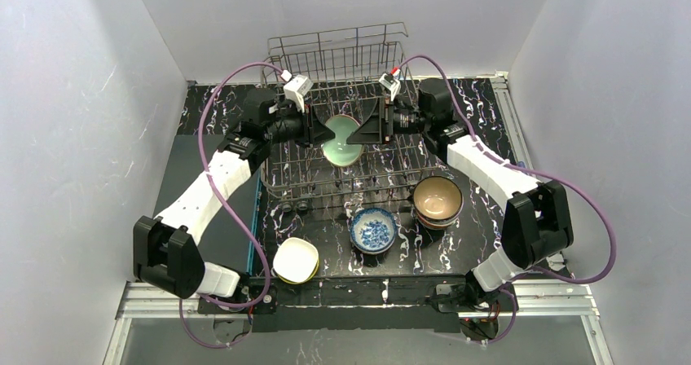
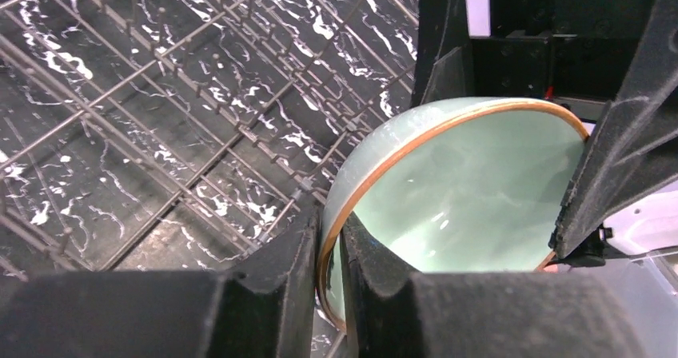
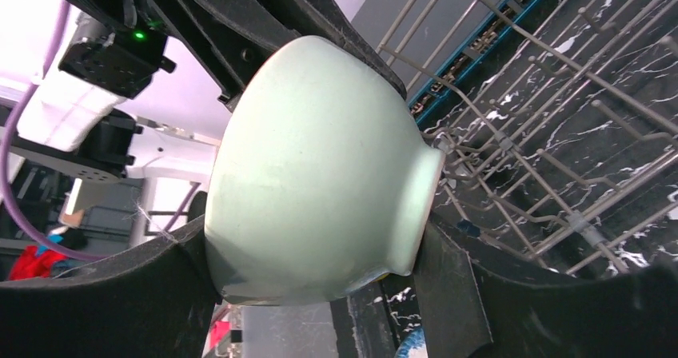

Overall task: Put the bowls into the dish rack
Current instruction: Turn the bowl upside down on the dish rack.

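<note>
Left gripper (image 2: 329, 242) fingers fill the foreground of the left wrist view, closed almost together on the rim of the mint bowl (image 2: 464, 190), one pad inside and one outside. The bowl hangs on its side above the middle of the dish rack (image 1: 342, 51), clear of the tines. The right gripper (image 3: 316, 242) spans it from rim to foot with its jaws very wide, and both pads look to be bearing on it, so I judge this a handover with both arms holding.

No bowl sits in the rack as far as the top view shows, so the loading is barely begun. On the bench between the rack's near side and the front edge wait a tan bowl (image 1: 437, 198) topping a stack, a blue-patterned bowl (image 1: 373, 230), and a white bowl (image 1: 295, 259) nested on a yellow one towards the front-left corner.
</note>
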Action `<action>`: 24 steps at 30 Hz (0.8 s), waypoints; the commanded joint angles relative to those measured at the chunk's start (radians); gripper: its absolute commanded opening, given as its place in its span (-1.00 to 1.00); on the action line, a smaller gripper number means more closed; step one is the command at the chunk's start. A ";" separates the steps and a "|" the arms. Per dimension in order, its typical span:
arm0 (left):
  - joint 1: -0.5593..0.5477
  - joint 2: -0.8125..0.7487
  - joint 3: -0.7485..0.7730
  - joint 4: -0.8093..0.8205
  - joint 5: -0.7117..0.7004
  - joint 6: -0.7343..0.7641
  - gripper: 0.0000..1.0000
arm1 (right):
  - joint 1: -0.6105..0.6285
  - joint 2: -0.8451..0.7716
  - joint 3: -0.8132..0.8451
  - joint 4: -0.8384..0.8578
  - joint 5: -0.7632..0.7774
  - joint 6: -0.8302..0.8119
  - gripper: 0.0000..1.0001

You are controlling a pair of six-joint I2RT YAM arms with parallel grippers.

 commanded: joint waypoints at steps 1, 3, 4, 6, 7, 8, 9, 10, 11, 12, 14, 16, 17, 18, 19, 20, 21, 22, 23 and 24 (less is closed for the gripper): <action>0.003 0.006 0.074 -0.035 -0.090 -0.005 -0.56 | 0.012 0.018 0.101 -0.142 0.016 -0.136 -0.97; 0.004 0.003 0.078 -0.045 -0.102 -0.005 -0.32 | 0.010 0.033 0.129 -0.201 0.054 -0.190 -0.97; 0.004 0.000 0.076 -0.044 -0.105 -0.003 -0.20 | 0.009 0.041 0.140 -0.245 0.072 -0.214 -0.97; 0.004 -0.006 0.073 -0.042 -0.113 -0.002 0.00 | 0.005 0.054 0.158 -0.273 0.099 -0.243 -0.97; 0.004 -0.010 0.072 -0.042 -0.117 0.001 0.07 | 0.003 0.064 0.165 -0.281 0.107 -0.252 -0.97; 0.004 -0.014 0.071 -0.042 -0.122 0.003 0.14 | -0.002 0.071 0.174 -0.287 0.121 -0.257 -0.97; 0.004 -0.016 0.070 -0.044 -0.126 0.005 0.21 | -0.007 0.080 0.184 -0.296 0.134 -0.265 -0.97; 0.004 -0.018 0.070 -0.044 -0.130 0.009 0.25 | -0.012 0.093 0.195 -0.301 0.143 -0.269 -0.97; 0.003 -0.021 0.069 -0.045 -0.135 0.011 0.28 | -0.016 0.101 0.208 -0.305 0.154 -0.274 -0.97; 0.004 -0.025 0.068 -0.045 -0.140 0.013 0.29 | -0.022 0.110 0.222 -0.314 0.166 -0.281 -0.97; 0.004 -0.032 0.065 -0.044 -0.151 0.019 0.38 | -0.027 0.125 0.262 -0.323 0.178 -0.304 -0.97; 0.004 -0.041 0.058 -0.042 -0.159 0.027 0.51 | -0.027 0.135 0.305 -0.338 0.206 -0.333 -0.97; 0.003 -0.046 0.055 -0.040 -0.162 0.034 0.55 | -0.027 0.139 0.326 -0.350 0.222 -0.353 -0.97; 0.003 -0.051 0.052 -0.038 -0.166 0.037 0.58 | -0.027 0.144 0.346 -0.363 0.238 -0.373 -0.97; 0.004 -0.054 0.050 -0.039 -0.174 0.040 0.60 | -0.028 0.149 0.367 -0.380 0.264 -0.399 -0.97; 0.003 -0.057 0.050 -0.042 -0.184 0.037 0.64 | -0.027 0.152 0.386 -0.399 0.287 -0.420 -0.97; 0.004 -0.057 0.053 -0.050 -0.196 0.035 0.65 | -0.027 0.158 0.404 -0.415 0.303 -0.441 -0.97; 0.005 -0.056 0.056 -0.057 -0.202 0.038 0.66 | -0.028 0.164 0.422 -0.430 0.313 -0.463 -0.97; 0.006 -0.057 0.059 -0.061 -0.204 0.039 0.67 | -0.028 0.172 0.437 -0.445 0.319 -0.482 -0.97; 0.005 -0.057 0.062 -0.064 -0.206 0.039 0.68 | -0.027 0.181 0.454 -0.460 0.324 -0.510 -0.97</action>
